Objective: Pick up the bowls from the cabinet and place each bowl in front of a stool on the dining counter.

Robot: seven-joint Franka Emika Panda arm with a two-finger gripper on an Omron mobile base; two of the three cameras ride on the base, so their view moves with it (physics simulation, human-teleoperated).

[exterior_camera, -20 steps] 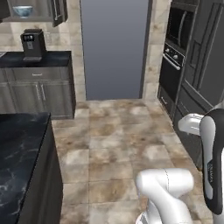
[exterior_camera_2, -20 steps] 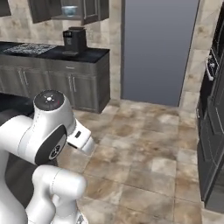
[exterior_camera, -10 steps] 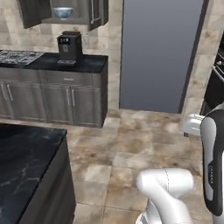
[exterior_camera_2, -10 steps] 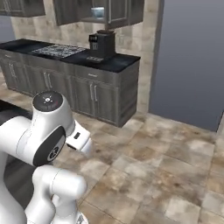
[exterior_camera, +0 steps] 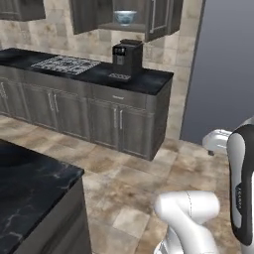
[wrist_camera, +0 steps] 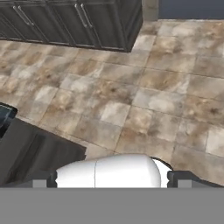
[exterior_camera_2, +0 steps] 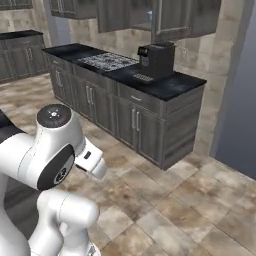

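Your gripper is fully open and carries nothing, tucked low over the floor while the base drives; that suits travelling. The patterned bowl sits on the shelf of the open cabinet, above the coffee machine; the second bowl I cannot make out. A corner of the dining counter lies at your left. Since the earlier frames the whole picture has shifted; the camera turned toward the cabinet, nothing itself moved.
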